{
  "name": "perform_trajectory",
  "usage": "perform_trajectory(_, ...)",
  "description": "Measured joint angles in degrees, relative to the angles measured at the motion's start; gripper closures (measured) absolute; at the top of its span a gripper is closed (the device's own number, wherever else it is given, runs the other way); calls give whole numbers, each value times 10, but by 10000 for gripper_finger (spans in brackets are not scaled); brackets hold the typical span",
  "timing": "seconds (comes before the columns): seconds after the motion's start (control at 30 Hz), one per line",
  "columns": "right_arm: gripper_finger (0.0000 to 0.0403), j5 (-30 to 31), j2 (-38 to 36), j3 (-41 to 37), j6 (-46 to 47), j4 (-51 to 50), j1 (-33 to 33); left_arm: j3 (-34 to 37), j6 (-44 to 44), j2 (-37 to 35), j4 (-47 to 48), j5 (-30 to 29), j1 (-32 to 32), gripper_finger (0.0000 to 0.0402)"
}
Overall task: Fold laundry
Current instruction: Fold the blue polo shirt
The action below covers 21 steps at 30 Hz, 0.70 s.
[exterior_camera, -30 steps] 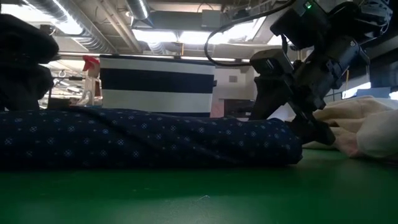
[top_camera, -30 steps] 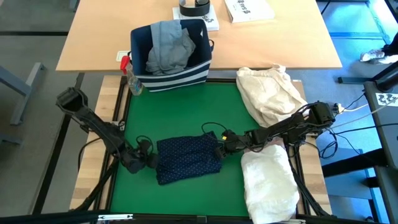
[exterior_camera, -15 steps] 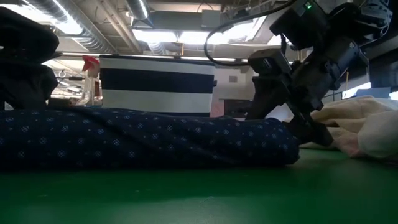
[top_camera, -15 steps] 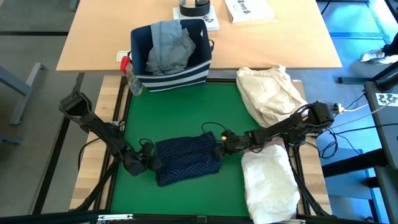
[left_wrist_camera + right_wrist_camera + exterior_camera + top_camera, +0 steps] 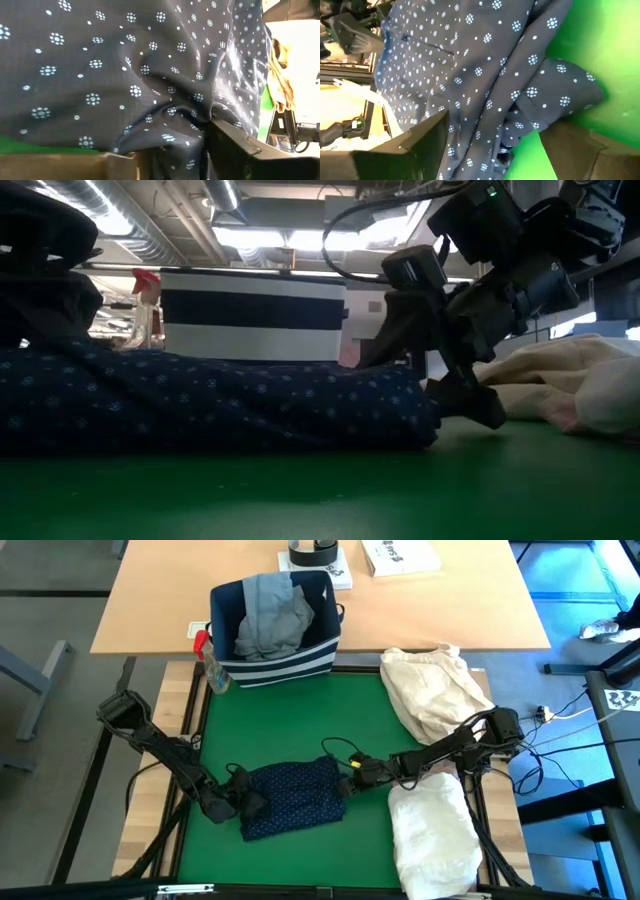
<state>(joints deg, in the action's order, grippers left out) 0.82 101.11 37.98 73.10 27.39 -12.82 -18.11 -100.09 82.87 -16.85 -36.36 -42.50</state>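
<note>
I'm on the navy dotted shirt (image 5: 292, 798), lying bunched on the green mat (image 5: 300, 710) near the table's front edge. My left gripper (image 5: 243, 804) is at its left end, fingers spread around a ridge of cloth, biting but not visibly pinched. My right gripper (image 5: 352, 775) sits at the shirt's right end, fingers wide apart with a fold of fabric lying between them, nothing clamped.

To fold this well, I want both grips on matching edges and a level lift, so the cloth drapes flat, not twisted. I'd take a single layer, not the whole bunch.

The high view gives me layout: grey jeans (image 5: 268, 615) in the striped bin (image 5: 275, 660) at the back, a white shirt (image 5: 430, 830) at the front right corner, a cream bundle (image 5: 432, 690) behind it. The left wrist view shows creases gathering at my fingers (image 5: 240, 150); the low view shows how thick the roll sits.
</note>
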Motion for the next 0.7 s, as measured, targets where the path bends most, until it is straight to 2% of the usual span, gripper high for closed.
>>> perform_trajectory(0.2, 106, 0, 39, 15, 6, 35, 0, 0, 18, 0, 5, -2, 0, 295)
perform_trajectory(0.33, 133, 2, 47, 35, -21, 33, 0, 0, 35, 0, 8, -1, 0, 323)
perform_trajectory(0.47, 201, 13, 48, 40, -42, 27, 0, 0, 56, 0, 10, 8, 0, 351)
perform_trajectory(0.7, 368, 47, 48, 41, -54, 13, 0, 0, 85, 0, 17, 22, 0, 383)
